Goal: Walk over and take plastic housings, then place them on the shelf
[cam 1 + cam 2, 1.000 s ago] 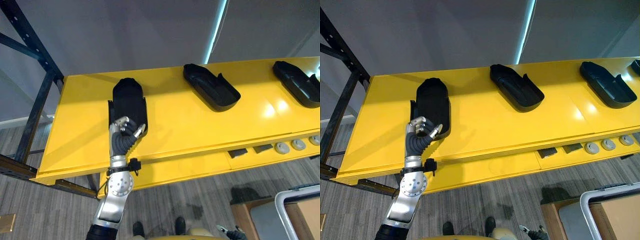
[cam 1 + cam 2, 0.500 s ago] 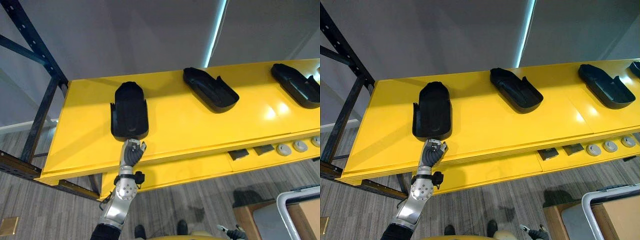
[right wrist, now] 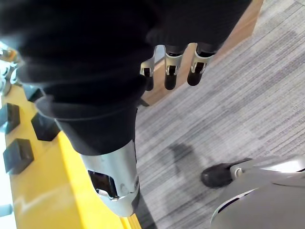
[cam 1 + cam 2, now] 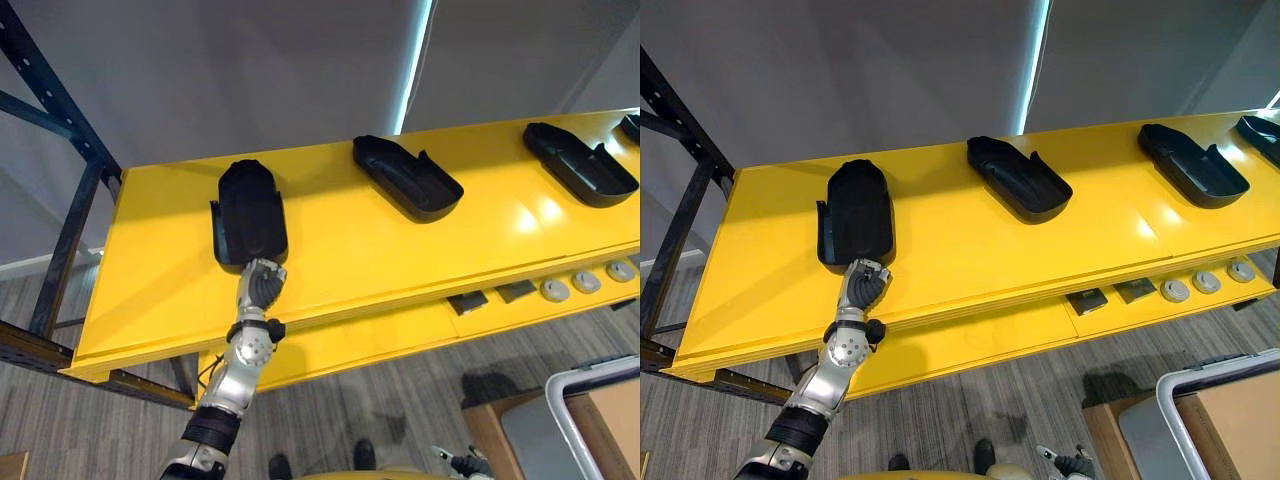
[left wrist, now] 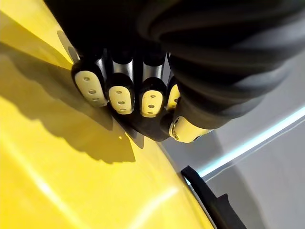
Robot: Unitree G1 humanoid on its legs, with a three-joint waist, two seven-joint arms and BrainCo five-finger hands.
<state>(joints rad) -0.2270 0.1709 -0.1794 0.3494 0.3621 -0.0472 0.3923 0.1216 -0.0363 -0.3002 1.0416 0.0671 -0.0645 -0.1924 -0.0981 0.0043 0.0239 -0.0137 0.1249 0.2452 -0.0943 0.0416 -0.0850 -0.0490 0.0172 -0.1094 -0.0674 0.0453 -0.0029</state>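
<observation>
So the left hand [image 4: 262,282] is up at the yellow shelf [image 4: 340,250], parked right against the near end of a black plastic housing [image 4: 250,210], which lies flat on the shelf and stretches straight away from the hand toward the wall. Honestly I can't tell whether its fingers are gripping the housing's edge or just resting against it; the wrist view is too crowded with dark plastic to sort out. Off to that hand's right, well apart, a second housing [image 4: 407,180] sits on the same shelf, then a third housing [image 4: 582,167] further along, and the tip of a fourth housing [image 4: 1265,130] at the far end. On the lower ledge under those are a couple of small dark blocks [image 4: 468,303] and a row of round grey discs [image 4: 586,283]. The right hand [image 3: 170,71] hangs low over the grey carpet [image 3: 248,95], fingers loose and straight, nothing in them. There's a grey bin [image 4: 580,430] on the floor near that side, and a dark rack post [image 4: 65,235] beyond the shelf's left end.
</observation>
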